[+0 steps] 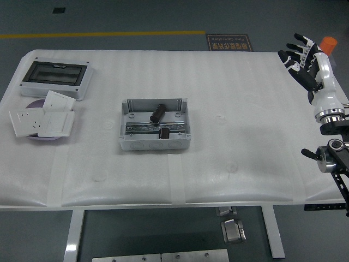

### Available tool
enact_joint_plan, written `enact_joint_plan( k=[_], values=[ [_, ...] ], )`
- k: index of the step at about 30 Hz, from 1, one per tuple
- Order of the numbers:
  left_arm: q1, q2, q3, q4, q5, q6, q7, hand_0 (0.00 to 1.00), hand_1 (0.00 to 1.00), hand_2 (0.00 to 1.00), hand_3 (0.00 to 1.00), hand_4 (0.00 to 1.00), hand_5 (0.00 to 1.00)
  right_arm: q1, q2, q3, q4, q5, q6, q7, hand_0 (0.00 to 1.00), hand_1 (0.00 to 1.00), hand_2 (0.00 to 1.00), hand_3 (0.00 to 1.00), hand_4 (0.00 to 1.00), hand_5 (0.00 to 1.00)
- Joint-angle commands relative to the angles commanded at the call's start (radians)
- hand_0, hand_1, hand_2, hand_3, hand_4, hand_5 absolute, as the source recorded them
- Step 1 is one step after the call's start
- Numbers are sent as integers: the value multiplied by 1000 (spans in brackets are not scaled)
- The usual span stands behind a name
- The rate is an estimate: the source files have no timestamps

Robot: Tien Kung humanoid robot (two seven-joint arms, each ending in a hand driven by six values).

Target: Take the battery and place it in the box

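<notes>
The battery [157, 113], a short dark cylinder, is seen lying tilted inside the box [155, 124], toward its 12 o'clock wall. A second small dark piece [164, 132] sits at the box's 6 o'clock side; what it is cannot be told. The box is a shallow grey rectangular enclosure, lid off, with a metal rail across its floor and round knock-outs on the near wall. The placing step is judged complete, since the battery rests within the walls and is touched by nothing.

The right hand [306, 59] is held at the table's [234, 164] 2 o'clock corner, well apart from the box, white-shelled with black-tipped fingers spread and holding nothing. Such a raised, empty pose is judged consistent with a retreat clear of the work area. The left arm is not visible.

The table is covered in white ribbed foam sheeting, presumably as padding. At 10 o'clock a grey housing with dark window [55, 78] is noted; at 9 o'clock, white socket plates [41, 120] stacked on a purple disc.
</notes>
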Motion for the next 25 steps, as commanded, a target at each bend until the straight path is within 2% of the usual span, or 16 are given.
enact_joint_plan(
  k=[7, 16, 17, 22, 23, 25],
  values=[
    [1, -6, 9, 0, -15, 3, -6, 651, 680, 520, 595, 428, 517, -34, 6, 24, 47, 130, 29, 21, 811, 735, 754, 874, 977, 532],
    [-2, -7, 12, 0, -19, 4, -12, 651, 680, 519, 596, 428, 517, -72, 7, 79, 72, 131, 30, 24, 809, 736, 758, 873, 970, 543],
    [-2, -7, 14, 0, -21, 4, -12, 651, 681, 516, 595, 428, 517, -75, 6, 86, 72, 133, 30, 26, 792, 764, 824, 875, 963, 542],
    [-8, -4, 17, 0, -20, 3, -13, 651, 681, 516, 595, 428, 517, -81, 1, 111, 73, 130, 31, 26, 792, 764, 824, 875, 963, 542],
    [-9, -2, 19, 0, -21, 2, -13, 651, 681, 515, 595, 429, 516, -82, 0, 116, 73, 129, 31, 25, 739, 788, 890, 885, 957, 539],
    [-12, 2, 23, 0, -23, 1, -13, 651, 681, 515, 595, 429, 516, -85, -2, 125, 73, 129, 30, 25, 739, 788, 890, 885, 957, 539]
  ],
)
